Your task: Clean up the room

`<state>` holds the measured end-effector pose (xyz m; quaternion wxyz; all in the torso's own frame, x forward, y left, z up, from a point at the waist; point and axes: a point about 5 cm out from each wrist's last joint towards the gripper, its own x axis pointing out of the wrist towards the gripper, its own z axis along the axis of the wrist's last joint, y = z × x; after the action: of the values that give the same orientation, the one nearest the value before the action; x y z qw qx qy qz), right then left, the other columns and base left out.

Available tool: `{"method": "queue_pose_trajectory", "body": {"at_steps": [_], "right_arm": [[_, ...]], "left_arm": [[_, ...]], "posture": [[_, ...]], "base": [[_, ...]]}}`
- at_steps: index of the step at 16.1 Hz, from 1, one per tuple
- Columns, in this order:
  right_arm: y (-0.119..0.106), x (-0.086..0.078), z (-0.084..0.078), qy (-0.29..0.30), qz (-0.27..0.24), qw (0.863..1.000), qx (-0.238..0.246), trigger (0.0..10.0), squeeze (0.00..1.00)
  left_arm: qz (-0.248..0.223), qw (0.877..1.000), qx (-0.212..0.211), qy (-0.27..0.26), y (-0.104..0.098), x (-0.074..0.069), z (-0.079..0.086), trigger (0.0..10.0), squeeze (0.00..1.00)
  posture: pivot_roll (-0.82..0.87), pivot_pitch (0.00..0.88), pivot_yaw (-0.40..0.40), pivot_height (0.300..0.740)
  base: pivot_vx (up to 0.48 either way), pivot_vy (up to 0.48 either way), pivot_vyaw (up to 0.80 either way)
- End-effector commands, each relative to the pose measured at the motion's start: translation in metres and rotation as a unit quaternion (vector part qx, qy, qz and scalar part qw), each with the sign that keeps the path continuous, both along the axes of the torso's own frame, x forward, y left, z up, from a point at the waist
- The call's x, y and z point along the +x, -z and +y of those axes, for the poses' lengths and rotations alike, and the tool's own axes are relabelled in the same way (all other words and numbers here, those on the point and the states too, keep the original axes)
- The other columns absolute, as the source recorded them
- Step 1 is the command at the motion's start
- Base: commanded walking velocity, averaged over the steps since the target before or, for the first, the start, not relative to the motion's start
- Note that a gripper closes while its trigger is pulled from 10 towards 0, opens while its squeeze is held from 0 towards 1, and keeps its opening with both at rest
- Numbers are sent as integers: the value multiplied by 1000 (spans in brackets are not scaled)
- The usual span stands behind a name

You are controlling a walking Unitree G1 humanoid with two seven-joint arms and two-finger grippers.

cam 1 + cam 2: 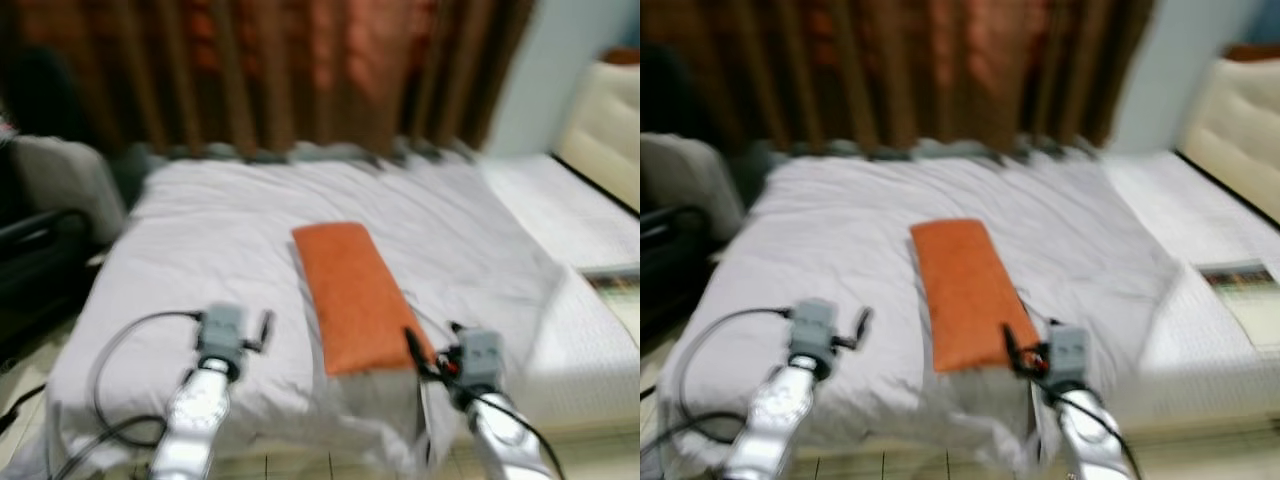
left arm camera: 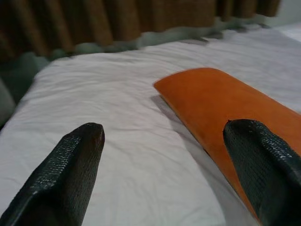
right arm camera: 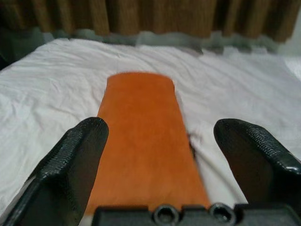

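Over orange cushion (image 3: 146, 141), right gripper (image 3: 164, 155) agape

No text can be read; the printed sheet (image 1: 1243, 283) on the bed (image 1: 840, 230) is too blurred.

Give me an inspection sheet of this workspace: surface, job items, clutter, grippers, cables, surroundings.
Surface: bed under a wrinkled white sheet.
Job's things: orange cushion lying lengthwise on the bed, near end at the foot edge.
Clutter: printed booklet on the white mattress to the right.
Grippers: left gripper open, over the sheet beside the cushion; right gripper open, facing the cushion's near end.
Cables: black cable looping at the left arm.
Surroundings: brown curtains behind; dark chair on the left.
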<state>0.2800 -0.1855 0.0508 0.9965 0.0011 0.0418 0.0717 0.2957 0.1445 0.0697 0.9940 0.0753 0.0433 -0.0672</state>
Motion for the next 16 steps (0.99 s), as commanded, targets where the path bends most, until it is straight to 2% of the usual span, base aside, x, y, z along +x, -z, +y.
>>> {"method": "queue_pose_trajectory", "body": {"at_steps": [1, 5, 7, 16], "right_arm": [[-2, 4, 8, -11, -2, 1000, 2, 10000, 0], [-2, 4, 8, -10, -1, 1000, 3, 10000, 0], [-1, 3, 9, -11, -1, 1000, 4, 10000, 0], [0, 2, 9, -10, 1, 1000, 6, 10000, 0]], "left_arm": [[4, 1000, 12, -12, 0, 1, 10, 10000, 0], [-1, 1000, 9, -20, 0, 1, 12, 10000, 0], [-2, 1000, 11, -15, 0, 1, 12, 10000, 0], [2, 1000, -10, -20, -1, 3, 11, 10000, 0]], "posture": [[22, 0, -42, 740], [22, 0, -41, 740], [21, 0, -42, 740], [16, 0, -38, 740]], "base": [[322, -352, 444], [321, -353, 327], [0, 0, 0], [443, 27, 0]]}}
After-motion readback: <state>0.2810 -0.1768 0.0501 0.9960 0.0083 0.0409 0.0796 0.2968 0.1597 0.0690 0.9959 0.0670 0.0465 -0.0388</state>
